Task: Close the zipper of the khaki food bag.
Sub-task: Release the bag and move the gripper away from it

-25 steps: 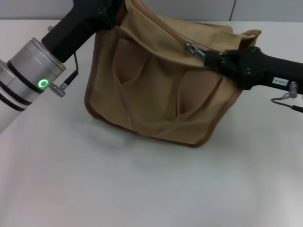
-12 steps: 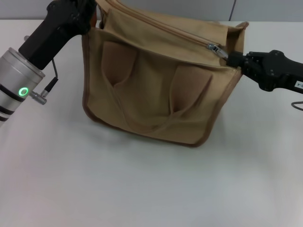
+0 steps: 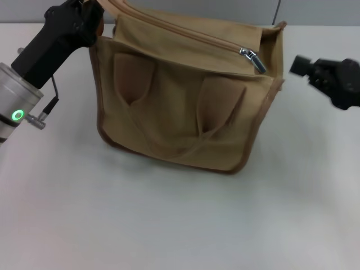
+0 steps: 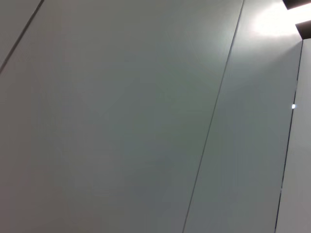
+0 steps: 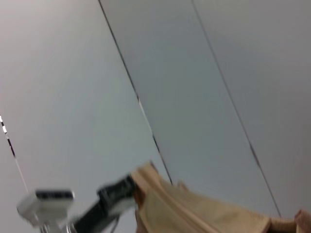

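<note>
The khaki food bag (image 3: pixel 180 107) stands on the white table, one looped handle hanging down the front. Its zipper (image 3: pixel 191 35) runs along the top panel, and the silver slider (image 3: pixel 252 59) sits near the bag's right end with its pull tab hanging free. My left gripper (image 3: pixel 93 14) is shut on the bag's upper left corner at the top edge of the head view. The right wrist view shows that left gripper (image 5: pixel 116 194) at the bag's corner (image 5: pixel 146 182). My right gripper (image 3: pixel 298 64) hovers to the right of the bag, apart from the slider and holding nothing.
The white table (image 3: pixel 169 225) spreads in front of the bag and to both sides. A grey panelled wall (image 4: pixel 146 116) fills the left wrist view and stands behind the table.
The right gripper pulled the slider to the right along the zipper, then let go of the pull tab and drew back to the right. The left arm shifted left with the bag's corner.
</note>
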Robot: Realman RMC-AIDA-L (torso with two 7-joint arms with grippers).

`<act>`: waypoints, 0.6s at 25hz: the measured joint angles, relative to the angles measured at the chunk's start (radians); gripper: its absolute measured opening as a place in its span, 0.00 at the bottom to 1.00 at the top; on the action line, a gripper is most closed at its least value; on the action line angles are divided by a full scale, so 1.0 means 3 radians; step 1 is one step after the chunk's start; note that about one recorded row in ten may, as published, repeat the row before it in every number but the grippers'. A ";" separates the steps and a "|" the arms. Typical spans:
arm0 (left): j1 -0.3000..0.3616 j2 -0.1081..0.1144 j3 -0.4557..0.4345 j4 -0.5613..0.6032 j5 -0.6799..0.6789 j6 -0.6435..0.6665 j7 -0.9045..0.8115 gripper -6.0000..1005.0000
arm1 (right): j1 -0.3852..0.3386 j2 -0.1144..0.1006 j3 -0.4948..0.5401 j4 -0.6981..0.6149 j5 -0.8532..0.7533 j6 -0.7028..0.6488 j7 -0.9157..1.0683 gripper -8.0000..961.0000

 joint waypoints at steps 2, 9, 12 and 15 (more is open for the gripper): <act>0.0025 0.0000 0.0000 0.0016 0.0000 0.0039 0.0004 0.03 | -0.0058 0.0006 0.0051 0.0000 0.0076 -0.0129 -0.0048 0.06; 0.0059 0.0005 -0.0015 0.0079 -0.0001 0.0532 -0.0032 0.10 | -0.0113 0.0019 0.0098 0.0120 0.0120 -0.0216 -0.0232 0.07; 0.0059 0.0005 -0.0018 0.0155 -0.0002 0.0726 -0.0061 0.21 | -0.0105 0.0020 0.0078 0.0187 0.0122 -0.0222 -0.0297 0.07; 0.0059 0.0005 -0.0012 0.0280 -0.0001 0.0987 -0.0188 0.33 | -0.0110 0.0021 0.0069 0.0191 0.0122 -0.0232 -0.0315 0.20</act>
